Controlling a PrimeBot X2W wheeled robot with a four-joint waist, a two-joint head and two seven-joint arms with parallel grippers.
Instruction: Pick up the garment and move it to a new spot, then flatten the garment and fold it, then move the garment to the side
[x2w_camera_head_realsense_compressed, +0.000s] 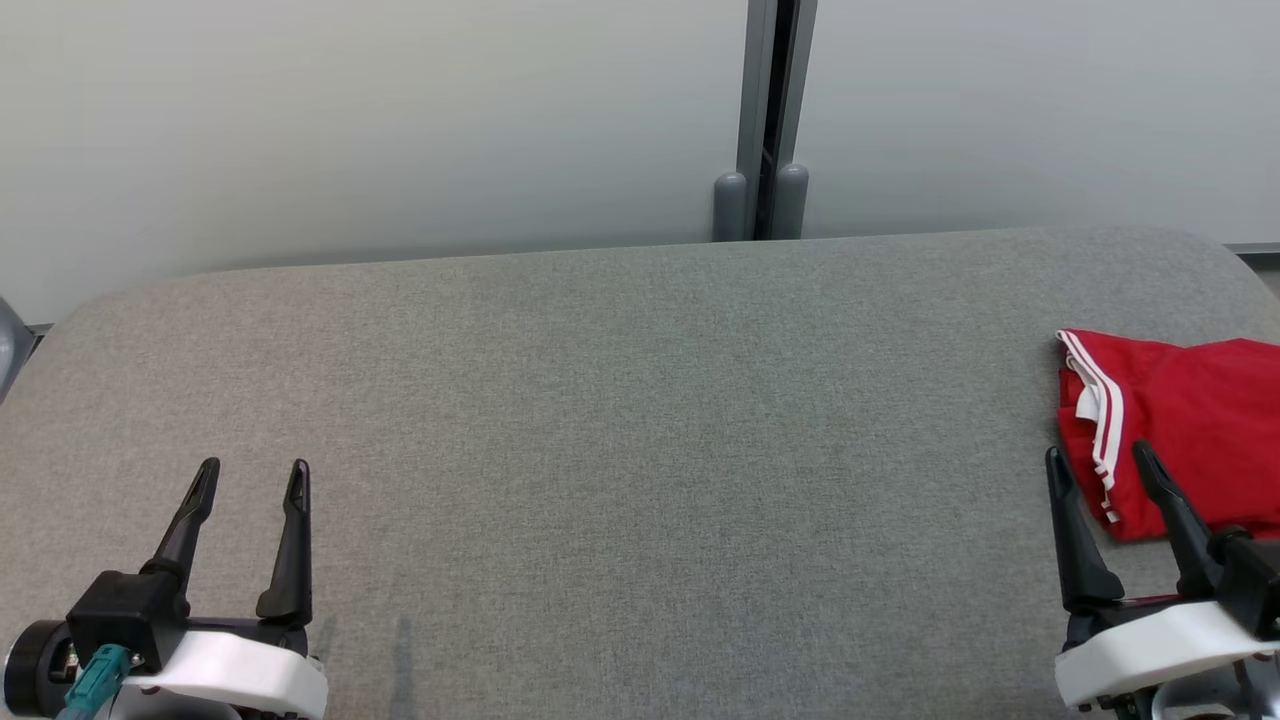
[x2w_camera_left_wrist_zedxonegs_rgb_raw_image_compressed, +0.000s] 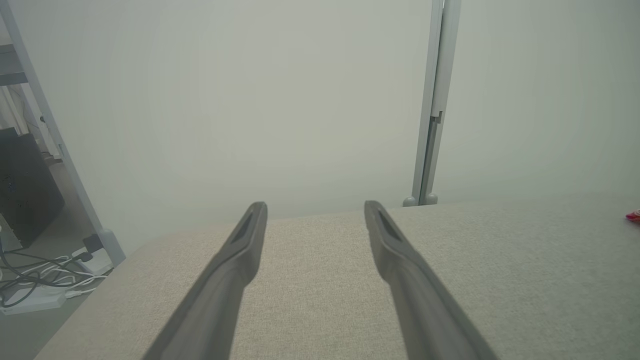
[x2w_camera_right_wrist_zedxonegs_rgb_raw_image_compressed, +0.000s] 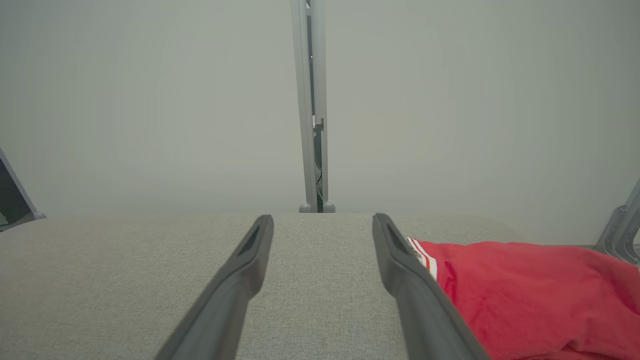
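red fabric with white stripes along one hem, the garment (x2w_camera_head_realsense_compressed: 1190, 430) lay folded at the far right of the grey cloth-covered table (x2w_camera_head_realsense_compressed: 640, 400). the edge of the head view cut off its right part, so what kind of garment it was could not be told. the right gripper (x2w_camera_head_realsense_compressed: 1097, 452) hung at its near left corner, jaws spread wide with nothing between them. in the right wrist view one finger (x2w_camera_right_wrist_zedxonegs_rgb_raw_image_compressed: 415, 290) partly hid the striped corner, and whether it touched the cloth i could not tell. the left gripper (x2w_camera_head_realsense_compressed: 254, 468) was well apart, at the near left of the table, also released and empty. in the left wrist view a small red bit of the garment showed at the right edge. behind the table stood pale partition panels (x2w_camera_head_realsense_compressed: 350, 120) joined by a grey post (x2w_camera_head_realsense_compressed: 770, 110). on the floor at the left, cables (x2w_camera_left_wrist_zedxonegs_rgb_raw_image_compressed: 35, 285) lay near a dark cabinet (x2w_camera_left_wrist_zedxonegs_rgb_raw_image_compressed: 25, 190), both blurred.
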